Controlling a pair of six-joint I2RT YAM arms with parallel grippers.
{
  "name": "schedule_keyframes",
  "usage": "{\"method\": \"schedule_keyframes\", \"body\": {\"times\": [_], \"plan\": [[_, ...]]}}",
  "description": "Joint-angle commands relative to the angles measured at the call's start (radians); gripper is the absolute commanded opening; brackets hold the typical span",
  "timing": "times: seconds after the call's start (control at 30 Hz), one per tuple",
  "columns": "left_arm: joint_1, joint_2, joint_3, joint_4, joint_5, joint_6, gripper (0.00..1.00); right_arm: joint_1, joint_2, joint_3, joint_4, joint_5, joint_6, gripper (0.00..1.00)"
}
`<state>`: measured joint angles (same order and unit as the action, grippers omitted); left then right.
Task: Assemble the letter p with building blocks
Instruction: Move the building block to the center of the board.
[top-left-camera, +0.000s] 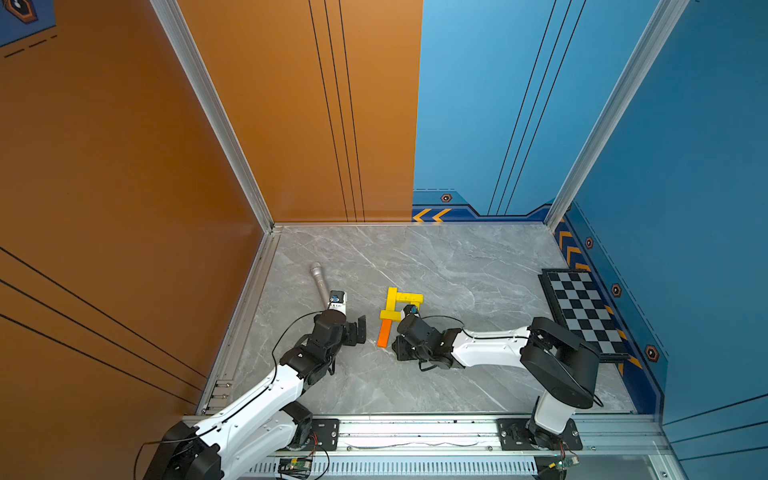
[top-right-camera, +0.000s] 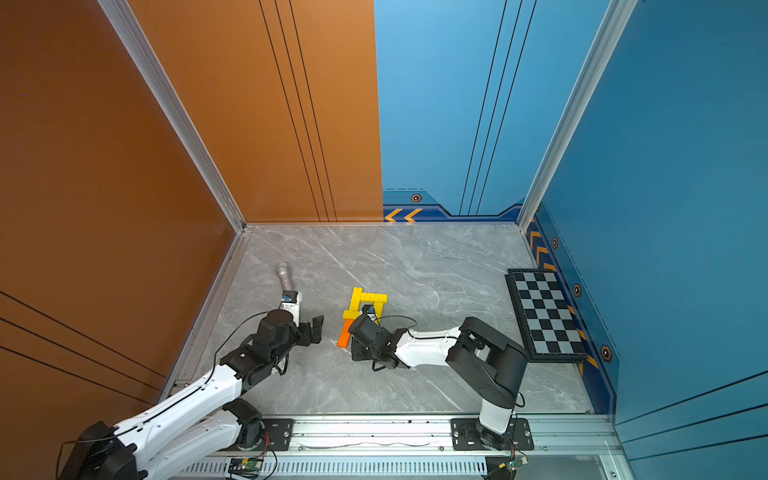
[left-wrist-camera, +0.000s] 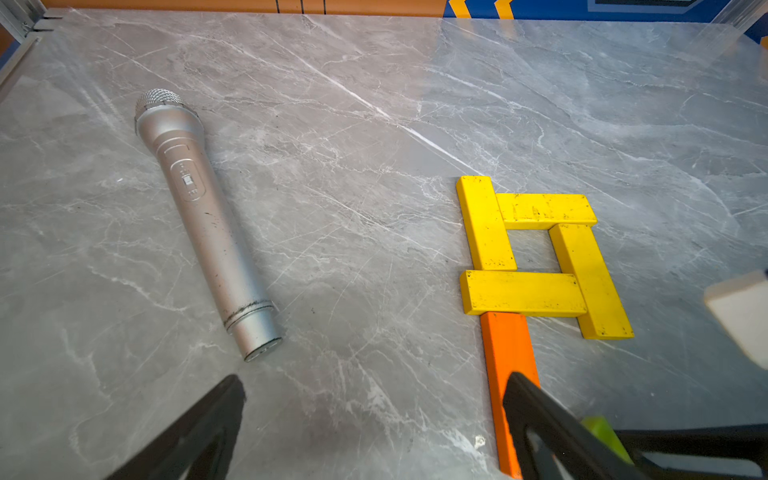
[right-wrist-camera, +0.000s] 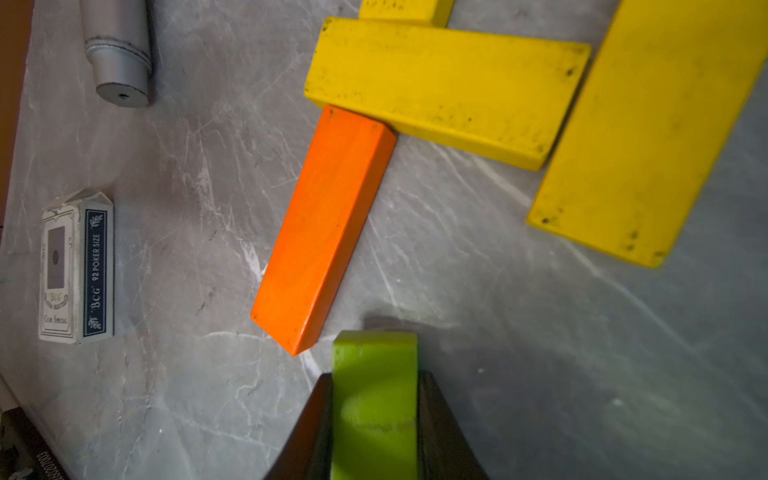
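Note:
Four yellow building blocks form a square loop (top-left-camera: 391, 299) (top-right-camera: 356, 299) (left-wrist-camera: 484, 224) on the grey marble table. An orange block (top-left-camera: 384, 334) (left-wrist-camera: 505, 353) (right-wrist-camera: 328, 224) runs from the loop's near-left corner toward the robot, slightly slanted. My right gripper (right-wrist-camera: 376, 376) is shut on a lime green block (right-wrist-camera: 374, 353) (left-wrist-camera: 602, 436), whose free end sits just beside the orange block's near end. In both top views the right wrist (top-left-camera: 415, 332) hides the green block. My left gripper (left-wrist-camera: 374, 378) (top-left-camera: 359, 330) hangs open and empty, left of the orange block.
A silver microphone (top-left-camera: 320, 282) (left-wrist-camera: 203, 220) lies at the left, and a playing-card box (right-wrist-camera: 77, 270) (top-left-camera: 337, 302) stands near its handle end. A black-and-white chequered board (top-left-camera: 582, 307) lies against the right wall. Walls close in the back and both sides.

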<state>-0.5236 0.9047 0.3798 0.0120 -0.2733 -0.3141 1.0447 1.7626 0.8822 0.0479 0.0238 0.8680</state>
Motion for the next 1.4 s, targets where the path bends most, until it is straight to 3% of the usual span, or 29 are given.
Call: {"method": "schedule_keyframes", "body": {"times": [0.0, 0.53, 0.63, 0.77, 1.03, 1.23, 1.3, 1.37], "plan": [[0.008, -0.016, -0.012, -0.021, -0.013, -0.011, 0.99, 0.034, 0.044, -0.014, -0.089, -0.004, 0.04, 0.11], [-0.003, -0.056, -0.018, -0.036, -0.031, -0.019, 0.99, 0.119, 0.114, 0.053, -0.119, 0.021, 0.058, 0.11], [-0.003, -0.062, -0.017, -0.041, -0.035, -0.017, 0.99, 0.127, 0.106, 0.051, -0.118, 0.032, 0.06, 0.3], [-0.006, -0.072, -0.019, -0.05, -0.045, -0.015, 0.99, 0.143, 0.046, 0.027, -0.13, 0.082, 0.046, 0.52], [-0.025, -0.122, -0.025, -0.076, -0.063, -0.012, 0.99, 0.158, -0.135, -0.024, -0.166, 0.152, -0.012, 0.54], [-0.082, -0.224, -0.06, -0.178, -0.011, -0.073, 0.99, 0.074, -0.313, -0.099, -0.228, 0.177, -0.076, 0.55], [-0.141, -0.268, -0.068, -0.256, -0.026, -0.084, 0.96, 0.029, -0.36, -0.122, -0.229, 0.146, -0.115, 0.55], [-0.202, -0.303, -0.075, -0.312, -0.038, -0.105, 0.81, -0.007, -0.409, -0.135, -0.233, 0.109, -0.188, 0.53]]}}
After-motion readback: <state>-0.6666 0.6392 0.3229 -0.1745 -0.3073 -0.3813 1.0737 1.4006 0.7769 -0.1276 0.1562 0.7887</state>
